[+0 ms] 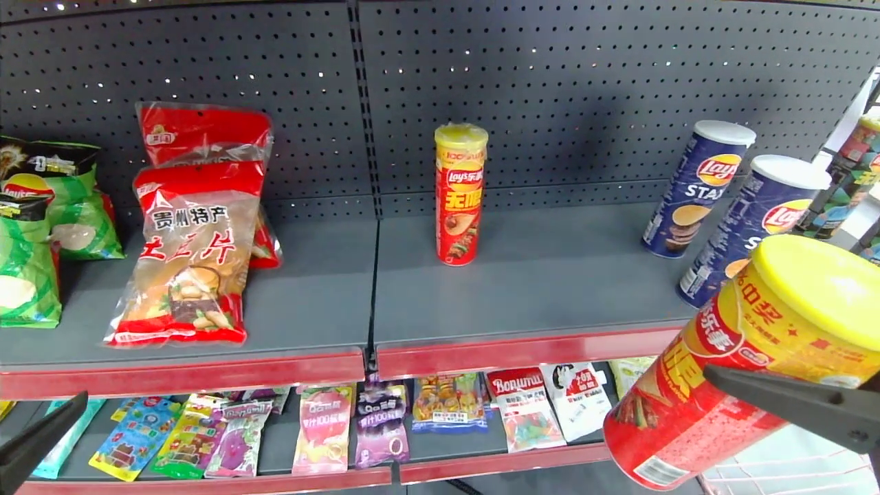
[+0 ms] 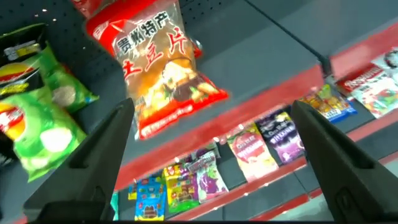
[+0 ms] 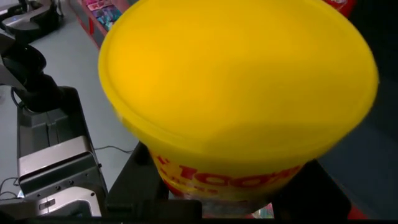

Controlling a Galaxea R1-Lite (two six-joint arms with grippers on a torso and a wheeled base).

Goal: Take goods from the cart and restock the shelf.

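A red chips can with a yellow lid point(image 1: 749, 357) hangs tilted in front of the shelf's right end, level with the top board's red edge, with my right gripper point(image 1: 746, 388) shut on its body. From the right wrist the lid point(image 3: 236, 87) covers most of the picture, a dark finger point(image 3: 134, 186) on either side. An identical can point(image 1: 460, 196) stands upright mid-shelf. My left gripper point(image 2: 211, 112) is open and holds nothing, low at the left, in front of the lower shelf; one finger point(image 1: 41, 436) shows from the head.
On the grey top shelf point(image 1: 522, 289) are two blue cans point(image 1: 694, 189) at the right, potato chip bags point(image 1: 189, 240) left of centre and green chip bags point(image 1: 34, 234) at the far left. Candy packets point(image 1: 385, 423) line the lower shelf. A wire cart point(image 1: 790, 474) is at the bottom right.
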